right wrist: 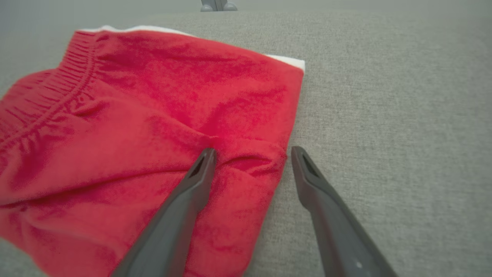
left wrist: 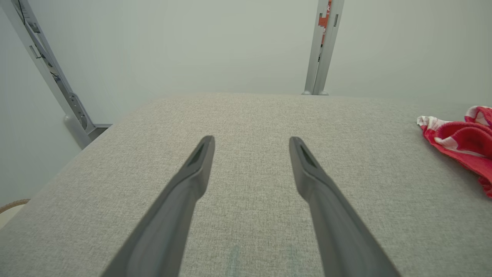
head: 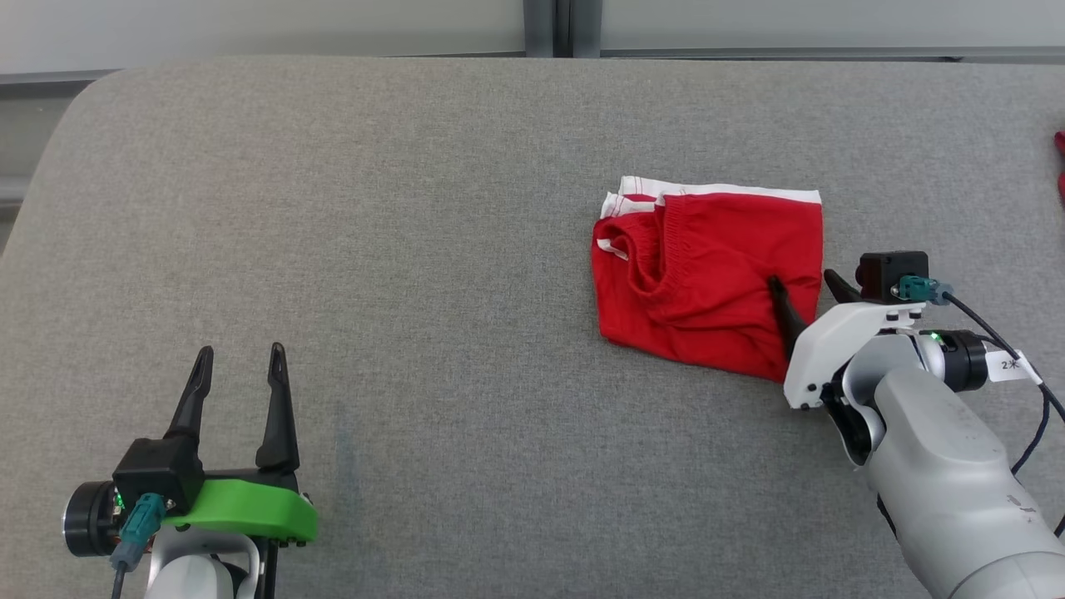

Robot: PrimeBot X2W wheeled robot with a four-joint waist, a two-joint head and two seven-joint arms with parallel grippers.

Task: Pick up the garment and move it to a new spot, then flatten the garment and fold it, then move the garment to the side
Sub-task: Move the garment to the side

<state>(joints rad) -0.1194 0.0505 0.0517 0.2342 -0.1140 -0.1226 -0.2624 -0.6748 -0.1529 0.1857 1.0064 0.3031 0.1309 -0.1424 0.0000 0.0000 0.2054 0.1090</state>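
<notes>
The garment [head: 707,279] is a pair of red shorts with white trim, lying folded and slightly rumpled on the right half of the grey table [head: 416,208]. My right gripper [head: 803,281] stands open at its right edge. One finger rests on the red cloth [right wrist: 173,115] and the other finger [right wrist: 307,173] is over bare table, so the hem lies between them. My left gripper [head: 240,356] is open and empty near the front left, far from the garment. In the left wrist view the left gripper [left wrist: 251,142] points across bare table, with the shorts [left wrist: 461,142] at the right edge.
A small red thing [head: 1060,162] peeks in at the table's far right edge. The rounded back left corner of the table [head: 91,91] meets a pale wall. Metal posts [left wrist: 323,46] stand behind the table.
</notes>
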